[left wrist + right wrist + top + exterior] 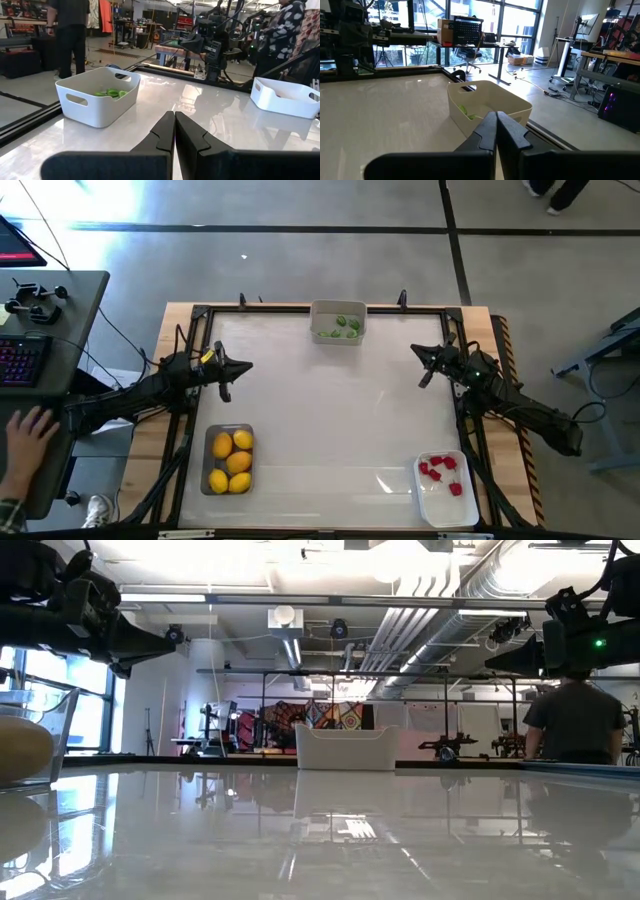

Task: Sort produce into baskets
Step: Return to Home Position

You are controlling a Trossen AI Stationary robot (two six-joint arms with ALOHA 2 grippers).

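Note:
Several yellow lemon-like pieces (pixel 232 461) lie in a clear bin (pixel 209 442) at the table's near left. Green pieces (pixel 344 326) lie in a pale bin (pixel 338 308) at the far middle, also seen as the green pieces (pixel 111 93) in the left wrist view. Red strawberry-like pieces (pixel 442 471) lie in a white bin (pixel 450 507) at the near right. My left gripper (pixel 245 366) hovers shut at the left side of the table, holding nothing. My right gripper (pixel 416 350) hovers shut at the right side, also holding nothing.
The white tabletop (pixel 330 410) lies bare between the three bins. A desk with a keyboard (pixel 20 360) stands left of the table, and a person's hand (pixel 30 430) rests there. People stand in the room beyond the table.

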